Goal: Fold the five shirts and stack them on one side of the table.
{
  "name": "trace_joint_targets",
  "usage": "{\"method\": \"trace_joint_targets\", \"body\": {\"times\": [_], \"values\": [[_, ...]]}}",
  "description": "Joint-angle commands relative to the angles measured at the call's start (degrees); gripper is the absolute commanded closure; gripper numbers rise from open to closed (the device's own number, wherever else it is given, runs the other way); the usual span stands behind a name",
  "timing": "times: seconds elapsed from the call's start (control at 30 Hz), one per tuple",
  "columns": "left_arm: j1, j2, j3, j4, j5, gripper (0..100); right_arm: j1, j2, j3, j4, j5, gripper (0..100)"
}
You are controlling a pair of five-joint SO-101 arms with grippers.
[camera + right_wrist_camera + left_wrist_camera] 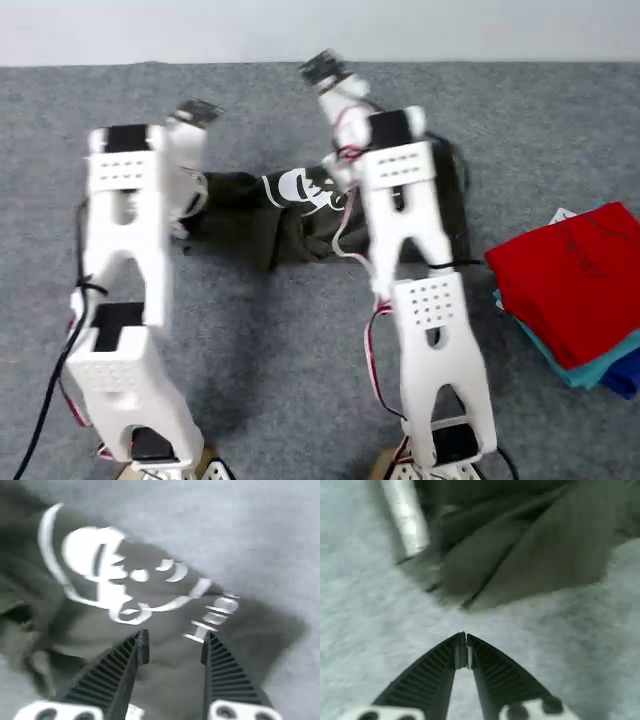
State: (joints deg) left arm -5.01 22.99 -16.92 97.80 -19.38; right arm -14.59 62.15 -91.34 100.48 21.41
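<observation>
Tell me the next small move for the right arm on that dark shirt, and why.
Probably lower the right gripper and close it on the dark olive shirt. Its jaws stand open over the fabric beside the white print, the shirt lies crumpled, and the left gripper is shut over bare table, short of the shirt's edge.

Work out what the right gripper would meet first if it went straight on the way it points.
Probably the dark shirt, close by its white print, though depth is unclear.
</observation>
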Motion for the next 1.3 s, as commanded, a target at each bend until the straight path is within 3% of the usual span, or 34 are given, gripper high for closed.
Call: {"method": "trace_joint_targets", "body": {"times": [0.0, 0.17, 0.37, 0.5, 0.6, 1.1, 1.27], "values": [[3.96, -3.43, 1.10, 0.18, -0.18, 99, 2.33, -5.32, -2.99, 2.42, -0.62, 81.5], [6.77, -3.34, 1.54, -0.26, -0.09, 99, 1.80, -6.46, -0.70, 2.51, -0.53, 81.5], [10.73, -3.43, 7.43, 0.70, -5.71, 99, 7.43, -12.88, -0.18, 2.51, -0.53, 81.5], [10.64, -3.34, 10.33, 0.44, -7.12, 91, 12.53, -17.89, 1.49, 2.59, -0.53, 81.5], [10.64, -3.34, 12.18, -3.08, -7.38, 87, 15.96, -22.46, 7.38, 2.59, -0.53, 81.5], [14.24, -3.25, 25.98, -25.85, -3.60, 87, 23.25, -43.47, 40.00, 2.42, -0.44, 81.5], [14.15, -3.87, 26.24, -26.29, -2.81, 99, 24.13, -46.02, 43.52, 2.42, -0.35, 81.5]]}}
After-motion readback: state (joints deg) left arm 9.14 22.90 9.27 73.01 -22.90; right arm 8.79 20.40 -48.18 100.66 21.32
